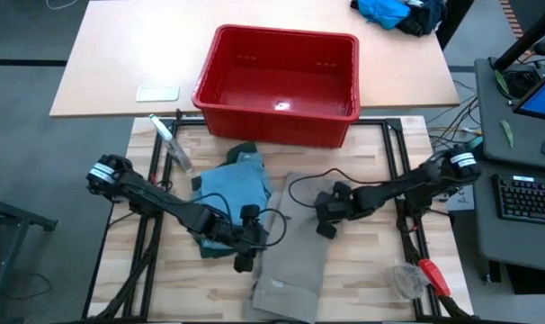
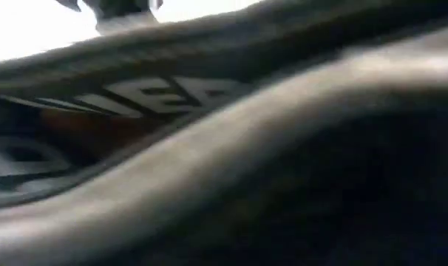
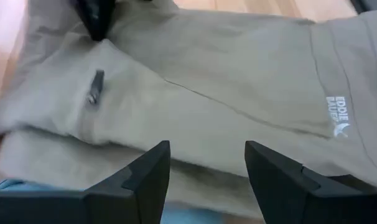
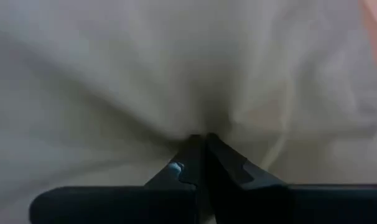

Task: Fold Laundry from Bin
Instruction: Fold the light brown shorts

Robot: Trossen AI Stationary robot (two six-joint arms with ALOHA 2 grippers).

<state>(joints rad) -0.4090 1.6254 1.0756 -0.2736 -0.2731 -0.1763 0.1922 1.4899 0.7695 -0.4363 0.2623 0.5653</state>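
On the pale wooden table [image 1: 362,288] the khaki-taupe garment [image 1: 295,243] lies flat; the left gripper [image 3: 207,163] hovers over it, fingers apart, holding nothing; the right gripper [image 4: 204,146] is pinched together on its fabric; beyond, the red bin [image 1: 277,83] stands empty.

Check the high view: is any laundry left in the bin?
No, the red bin shows only its bare floor; the garments lie on the table in front of it.

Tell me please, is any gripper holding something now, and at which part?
The right gripper is shut on a fold of the khaki garment, near its upper end. The left gripper is open above it, holding nothing.
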